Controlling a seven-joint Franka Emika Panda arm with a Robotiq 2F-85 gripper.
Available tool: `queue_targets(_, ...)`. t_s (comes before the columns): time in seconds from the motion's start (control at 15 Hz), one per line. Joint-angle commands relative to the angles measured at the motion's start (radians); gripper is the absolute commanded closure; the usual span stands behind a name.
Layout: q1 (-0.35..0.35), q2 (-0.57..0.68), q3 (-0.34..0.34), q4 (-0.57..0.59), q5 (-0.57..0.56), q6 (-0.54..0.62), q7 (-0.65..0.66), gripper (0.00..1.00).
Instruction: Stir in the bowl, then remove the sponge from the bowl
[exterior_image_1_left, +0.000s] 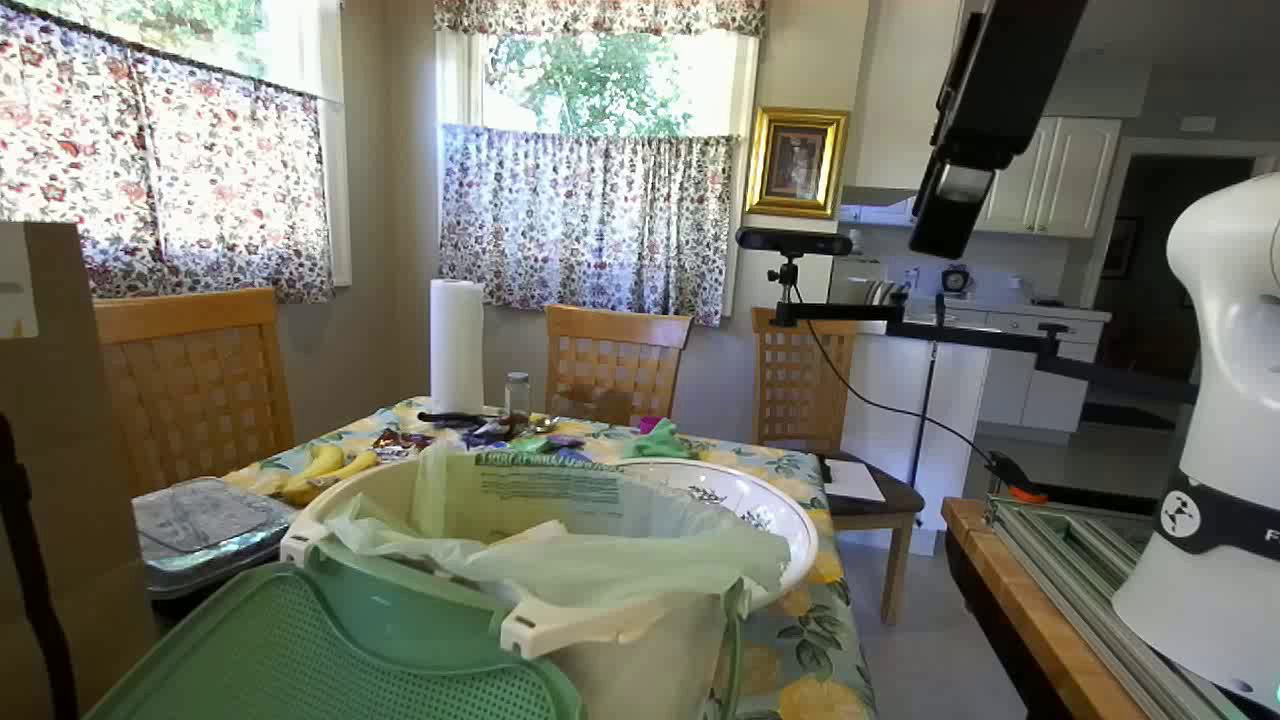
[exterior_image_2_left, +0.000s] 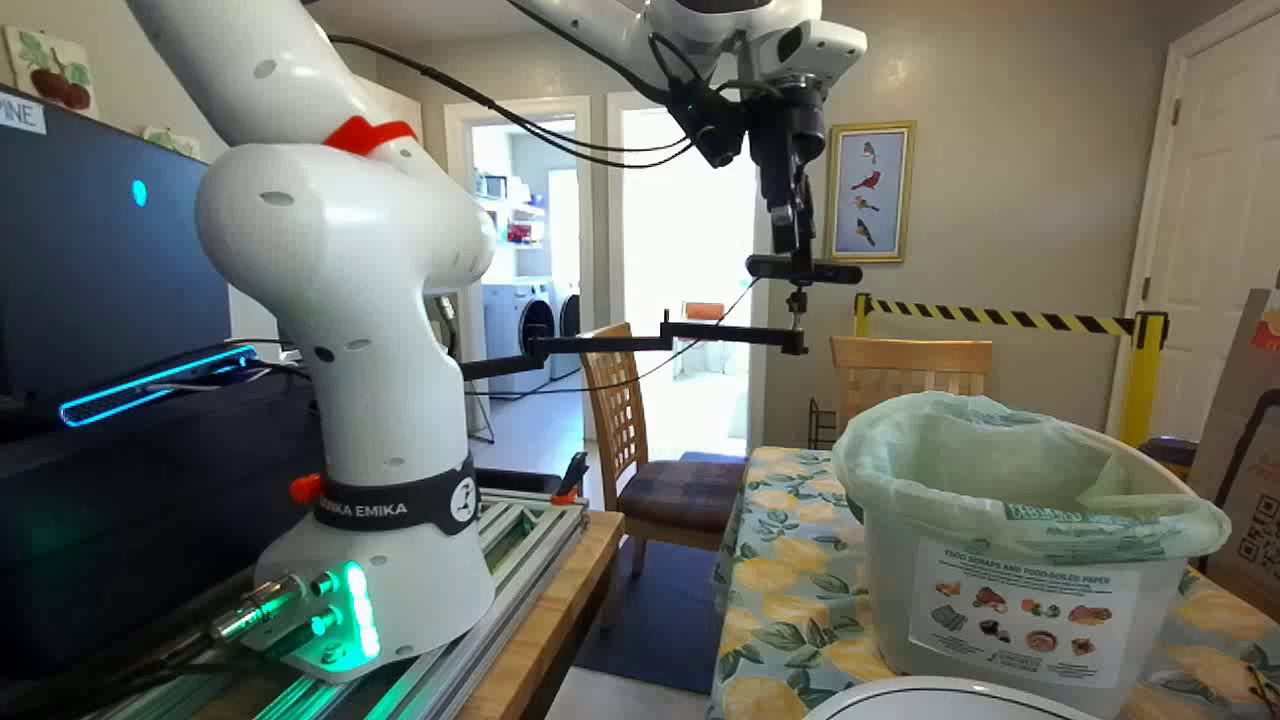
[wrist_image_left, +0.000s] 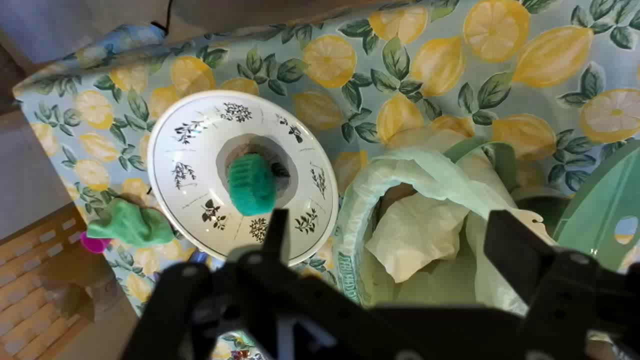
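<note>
Teal sponge (wrist_image_left: 252, 185) sits in the bowl (wrist_image_left: 306, 155), up and left of the spread, empty fingers (wrist_image_left: 276, 234) in the wrist view, long axis crossing their closing line.

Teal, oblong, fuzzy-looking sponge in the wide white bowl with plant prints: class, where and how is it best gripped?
Probably across the middle of the sponge, from above: the bowl surrounds it, and in the wrist view it is slightly longer top to bottom than sideways. There the open black gripper spans sideways, so should suit those long edges.
</note>
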Motion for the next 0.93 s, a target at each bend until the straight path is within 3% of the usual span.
queue_targets(0.0,0.041,0.014,-0.035,0.001,-0.026,-0.002,0.023,0.0)
queue_targets(0.4,0.045,0.0,-0.04,-0.005,-0.006,0.026,0.039,0.0)
queue_targets(0.53,-0.011,-0.007,-0.032,-0.051,-0.056,0.068,0.143,0.0)
queue_targets(0.87,-0.028,0.05,-0.082,-0.228,-0.083,0.324,0.281,0.0)
